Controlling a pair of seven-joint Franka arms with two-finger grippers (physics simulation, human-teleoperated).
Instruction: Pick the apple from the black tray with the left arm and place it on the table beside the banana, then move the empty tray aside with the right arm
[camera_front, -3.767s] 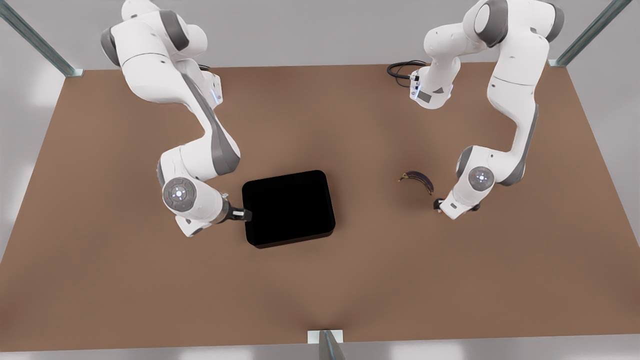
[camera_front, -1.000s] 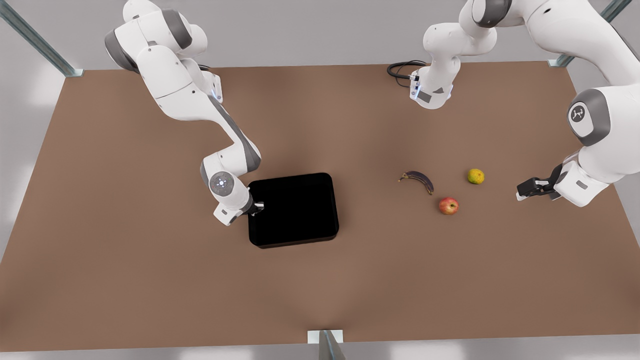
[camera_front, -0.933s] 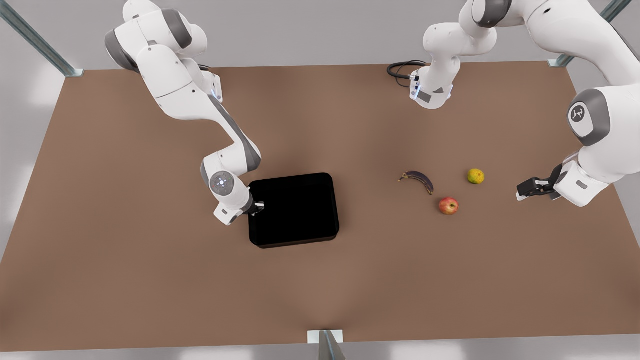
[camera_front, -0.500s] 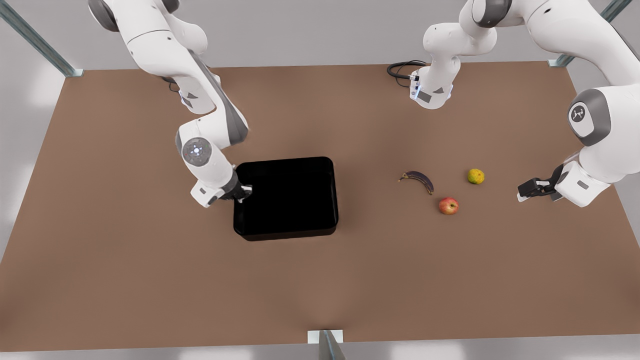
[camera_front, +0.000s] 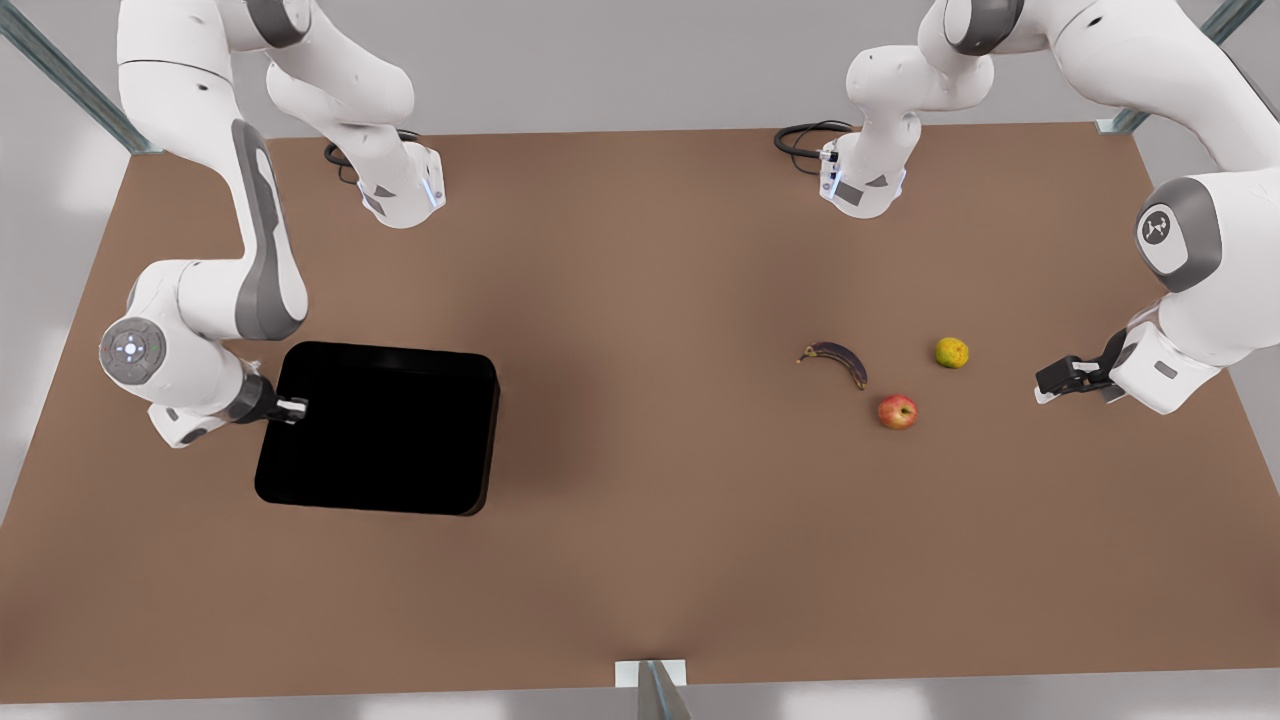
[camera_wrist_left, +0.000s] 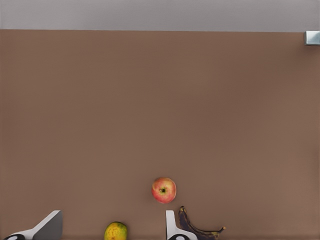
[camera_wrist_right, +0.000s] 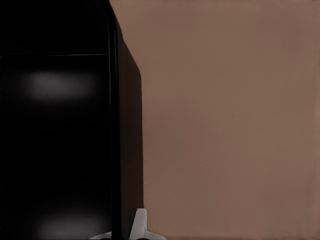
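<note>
The first step looks done: small red apple (camera_front: 897, 411) sits just beside dark curved banana (camera_front: 836, 358). Right gripper (camera_front: 291, 407) clamps glossy black tray's (camera_front: 380, 428) wall near the brown table's (camera_front: 640, 560) side edge; left gripper (camera_front: 1052, 381) waits, fingers apart.

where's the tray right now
The black tray is held above the table at the front view's left, far from the fruit, with the right hand closed on its left rim.
</note>
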